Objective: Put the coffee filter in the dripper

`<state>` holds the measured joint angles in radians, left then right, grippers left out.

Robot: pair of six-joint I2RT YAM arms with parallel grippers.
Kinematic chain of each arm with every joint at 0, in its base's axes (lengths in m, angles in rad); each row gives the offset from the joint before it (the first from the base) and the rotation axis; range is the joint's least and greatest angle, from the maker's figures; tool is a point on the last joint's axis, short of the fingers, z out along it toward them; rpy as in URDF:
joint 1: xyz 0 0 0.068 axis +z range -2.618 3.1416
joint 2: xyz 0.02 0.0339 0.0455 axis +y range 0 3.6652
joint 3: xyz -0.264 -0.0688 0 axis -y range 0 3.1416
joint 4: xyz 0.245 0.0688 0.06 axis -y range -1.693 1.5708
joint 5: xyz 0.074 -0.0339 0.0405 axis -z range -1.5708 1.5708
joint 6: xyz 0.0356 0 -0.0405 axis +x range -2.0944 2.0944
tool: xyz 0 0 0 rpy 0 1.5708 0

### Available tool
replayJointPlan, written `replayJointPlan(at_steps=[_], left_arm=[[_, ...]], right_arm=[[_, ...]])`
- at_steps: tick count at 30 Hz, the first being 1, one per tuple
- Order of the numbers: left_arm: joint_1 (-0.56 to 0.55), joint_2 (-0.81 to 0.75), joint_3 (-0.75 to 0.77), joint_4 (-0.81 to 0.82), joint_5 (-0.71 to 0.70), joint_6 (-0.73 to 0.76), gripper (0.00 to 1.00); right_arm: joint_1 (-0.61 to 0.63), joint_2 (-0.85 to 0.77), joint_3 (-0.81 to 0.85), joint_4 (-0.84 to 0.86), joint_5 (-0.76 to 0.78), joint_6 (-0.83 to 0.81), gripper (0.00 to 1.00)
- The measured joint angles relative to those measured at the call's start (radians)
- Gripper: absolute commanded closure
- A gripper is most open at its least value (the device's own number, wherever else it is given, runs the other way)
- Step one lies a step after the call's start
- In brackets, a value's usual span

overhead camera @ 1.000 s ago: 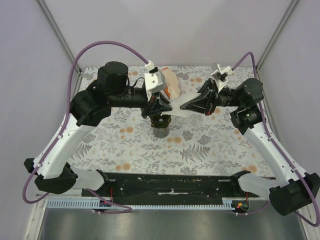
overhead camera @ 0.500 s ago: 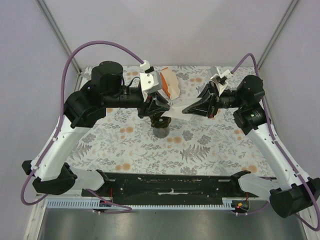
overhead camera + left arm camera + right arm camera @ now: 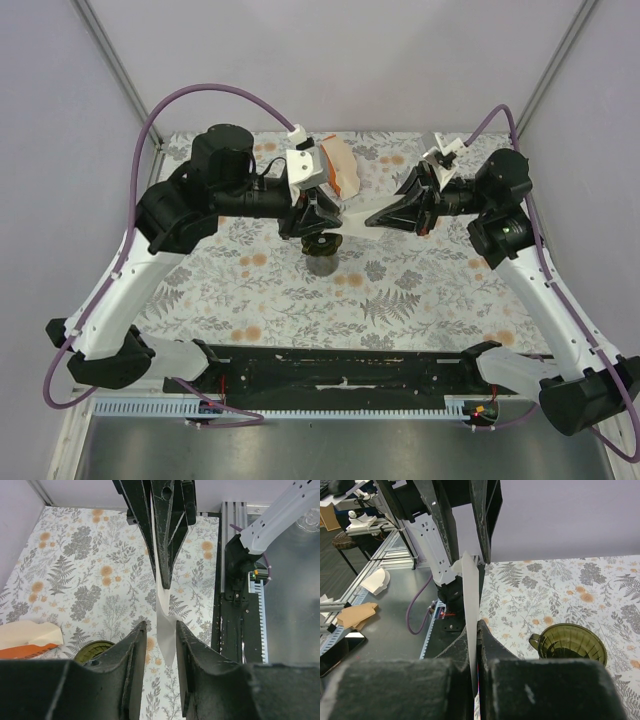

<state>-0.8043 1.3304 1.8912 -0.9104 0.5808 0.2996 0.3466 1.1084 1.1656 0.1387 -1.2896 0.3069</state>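
The coffee filter (image 3: 350, 220) is a thin white paper held edge-on in the air between my two grippers. My right gripper (image 3: 370, 218) is shut on it; the right wrist view shows the paper (image 3: 469, 600) pinched between the jaws (image 3: 476, 626). My left gripper (image 3: 322, 217) is open, and the filter's free tip (image 3: 168, 640) hangs between its jaws (image 3: 160, 626) with a gap on the left side. The dark green dripper (image 3: 320, 243) sits on its grey cup (image 3: 321, 264), just below the left gripper. It also shows in the wrist views (image 3: 570, 645) (image 3: 92, 650).
An orange-and-cream wedge-shaped pack (image 3: 338, 168) lies on the floral cloth behind the dripper, also in the left wrist view (image 3: 27, 637). A black rail (image 3: 340, 375) runs along the near table edge. Grey walls close the back and sides.
The left gripper shifted slightly left and then back right towards the filter. The right gripper moved only a little, still holding the filter.
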Motion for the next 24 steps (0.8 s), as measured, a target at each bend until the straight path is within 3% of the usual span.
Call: replayJointPlan(at_steps=[8,11,24], left_arm=[[0.000,0.006,-0.009,0.000,0.006,-0.005,0.80],[0.000,0.012,-0.009,0.000,0.006,-0.010,0.98],[0.002,0.018,-0.002,-0.005,-0.065,-0.002,0.98]], right_arm=[[0.000,0.003,0.016,0.011,-0.006,0.012,1.00],[0.000,0.003,0.016,0.011,-0.013,0.015,1.00],[0.000,0.003,0.027,-0.055,-0.012,-0.044,1.00]])
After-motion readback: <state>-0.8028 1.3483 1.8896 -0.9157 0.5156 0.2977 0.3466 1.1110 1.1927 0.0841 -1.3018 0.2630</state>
